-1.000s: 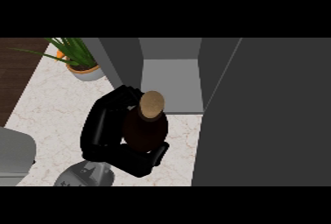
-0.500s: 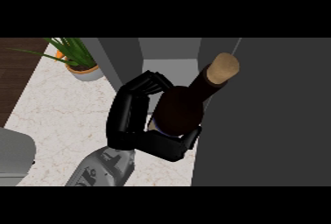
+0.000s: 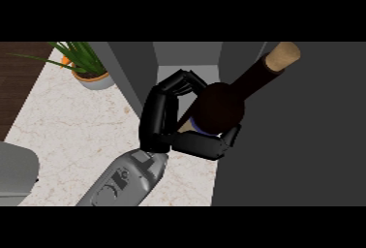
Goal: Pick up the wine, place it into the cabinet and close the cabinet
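The wine bottle point(image 3: 218, 109) is dark with a tan cork point(image 3: 283, 53). It is lifted off the counter and tilts up and to the right, its neck lying across the edge of the cabinet's dark door point(image 3: 307, 145). My left hand point(image 3: 160, 114) is shut on the bottle's body: the fingers run up its left side and curl over the far side, and the thumb point(image 3: 204, 145) lies under its near side. The open cabinet point(image 3: 187, 57) shows a pale grey inside just beyond the hand. The right hand does not show.
A potted green plant point(image 3: 87, 72) stands on the marble counter point(image 3: 79, 131) at the back left. A grey rounded object point(image 3: 16, 172) sits at the left edge. The wide dark door panel fills the right side of the view.
The left hand has carried the bottle up and to the right, from over the counter to the cabinet's opening. The bottle now leans further right, its cork over the door.
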